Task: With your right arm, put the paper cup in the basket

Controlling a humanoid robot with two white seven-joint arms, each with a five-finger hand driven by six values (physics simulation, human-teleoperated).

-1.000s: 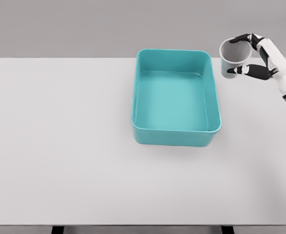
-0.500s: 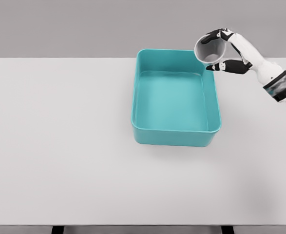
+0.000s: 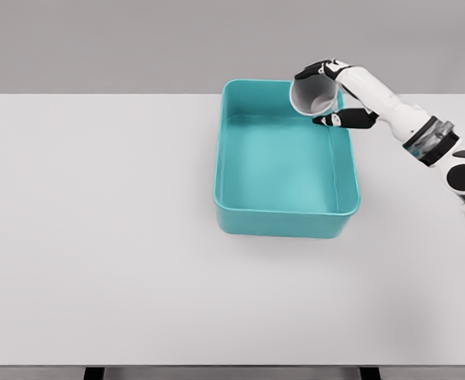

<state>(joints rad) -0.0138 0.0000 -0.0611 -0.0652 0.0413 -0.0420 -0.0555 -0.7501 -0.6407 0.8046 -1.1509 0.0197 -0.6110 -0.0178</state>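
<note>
The right hand (image 3: pixel 337 93) is reaching in from the right side, and its fingers (image 3: pixel 351 119) are closing around the paper cup (image 3: pixel 314 93). The dark fingertips are pressing on the cup from two sides: some are lying over the upper edge of the cup, and one is stretching just below the cup. The cup is sitting between them, tilted, with its open mouth turning toward the camera. The cup is not touching the table (image 3: pixel 97 237); it is hanging in the air.

Below the fingers, the basket (image 3: pixel 286 223) is standing on the table. It is a turquoise box with an open top. The fingers and the cup are hovering over the far right corner of this basket, so the cup is showing partly in front of the far rim. The lower finger is lying just above the right wall of the basket. The white arm is running away from the fingers to the right edge.
</note>
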